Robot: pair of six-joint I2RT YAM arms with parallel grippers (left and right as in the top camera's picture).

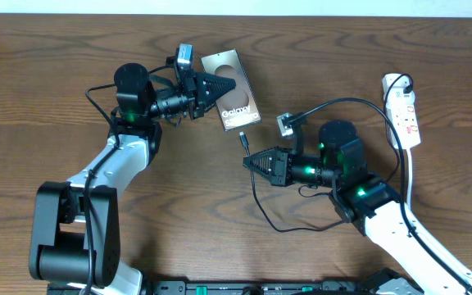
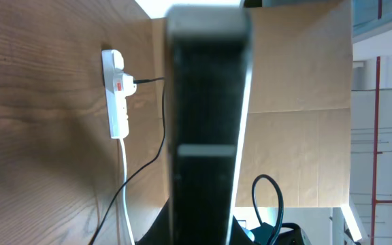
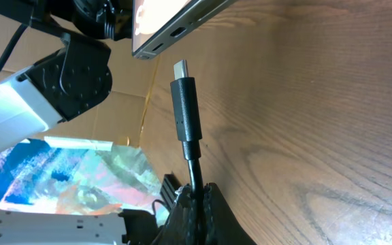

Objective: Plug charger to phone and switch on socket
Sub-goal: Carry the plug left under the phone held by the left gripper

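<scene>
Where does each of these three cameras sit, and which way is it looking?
Overhead: fixed above the table, looking down; both arms, phone, charger and socket show.
Left wrist: on the left arm, looking past the phone, edge-on in its barely visible jaws, towards the socket.
Right wrist: on the right arm, looking along its jaws, shut on the charger, at the phone's port; the left arm shows behind.
Shared: all three see the phone.

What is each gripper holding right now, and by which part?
The right gripper pinches the charger by its cable, just behind the plug. The left gripper appears to clamp the phone by one long edge.
</scene>
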